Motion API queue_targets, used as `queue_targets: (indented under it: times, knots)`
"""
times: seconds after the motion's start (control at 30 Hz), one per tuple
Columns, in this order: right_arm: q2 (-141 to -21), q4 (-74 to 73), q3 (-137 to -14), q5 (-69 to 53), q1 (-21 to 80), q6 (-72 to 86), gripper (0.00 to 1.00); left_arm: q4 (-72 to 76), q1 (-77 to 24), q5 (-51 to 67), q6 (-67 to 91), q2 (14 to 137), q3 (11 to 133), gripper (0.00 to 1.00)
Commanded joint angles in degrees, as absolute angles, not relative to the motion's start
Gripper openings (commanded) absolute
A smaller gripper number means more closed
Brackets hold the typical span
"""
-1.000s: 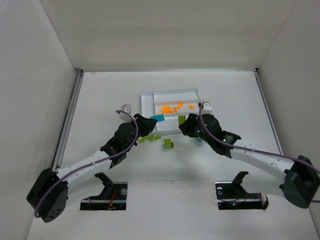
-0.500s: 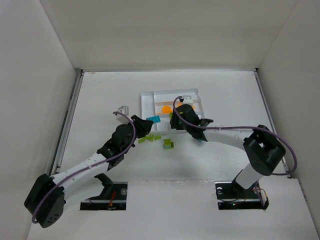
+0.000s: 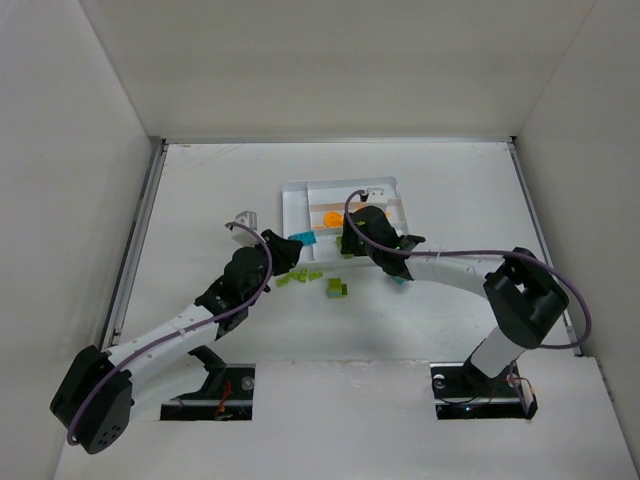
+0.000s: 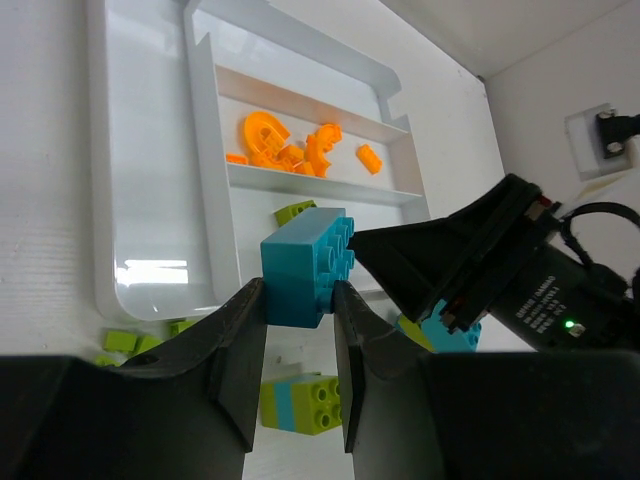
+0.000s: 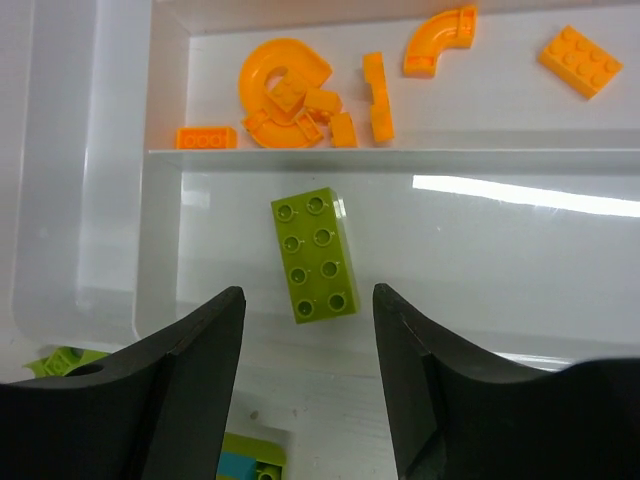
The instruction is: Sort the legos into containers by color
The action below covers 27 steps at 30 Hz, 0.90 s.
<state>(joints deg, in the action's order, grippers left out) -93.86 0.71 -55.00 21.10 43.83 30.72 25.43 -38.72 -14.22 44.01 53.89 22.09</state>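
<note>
Jaws of the left gripper are pinching a teal-blue brick and holding it off the table, just short of the near edge of the white tray. That brick is in no compartment yet.

Loose legos lie on the table near the tray. There are a few small lime green pieces and a stacked block of lime green and teal-blue. Another teal-blue piece sits to the right, half hidden under the right arm.

Farther on, the right gripper hangs over the tray's near compartment with its jaws spread wide and nothing between them. A lime green brick lies flat in that compartment, studs up, directly below the gap, and as far as the wrist view shows it touches neither jaw. It is the only piece visible there.

The next compartment away holds the orange pieces: curved ones, a round one and several small bricks, all inside its walls. No orange shows on the table in any view.

The farthest compartment and the long compartment on the tray's left side show only bare white.

My judgement is that orange is finished, lime green has only begun, and teal-blue has not started, so the sorting is perhaps halfway. What remains is to place the held teal-blue brick, gather the lime green pieces and the other teal-blue piece, and probably pull the stacked block apart so each colour goes its own way.
</note>
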Motion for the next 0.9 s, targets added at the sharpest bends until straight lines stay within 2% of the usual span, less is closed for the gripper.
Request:
queue_targets:
  times: [0.0,0.13,0.23,0.3,0.5,0.67,0.87]
  knots:
    - [-88.8,2.6,-54.7,23.0,43.5,29.4,0.60,26.4,-38.5,-15.2,42.5,54.6,23.7,0.09]
    - [-83.5,3.1,-52.0,22.9,43.5,28.7,0.52,26.4,-39.0,-16.3,41.8,55.5,24.3,0.09]
    - [-79.9,4.0,-49.2,22.5,43.8,26.0,0.34,26.1,-39.1,-16.4,41.1,56.9,25.7,0.09]
    - [-78.2,5.3,-46.9,23.1,43.8,25.1,0.29,26.1,-39.2,-17.7,40.0,58.4,26.6,0.09]
    - [-75.3,12.2,-39.2,22.2,42.2,26.3,0.32,27.7,-39.1,-24.9,37.9,68.4,31.1,0.09]
    - [-74.3,14.8,-36.9,16.5,41.8,28.0,0.37,32.0,-38.7,-31.4,37.0,77.2,35.1,0.10]
    - [-72.4,14.7,-36.7,15.6,43.8,26.6,0.52,33.3,-37.0,-32.0,36.1,86.6,40.4,0.14]
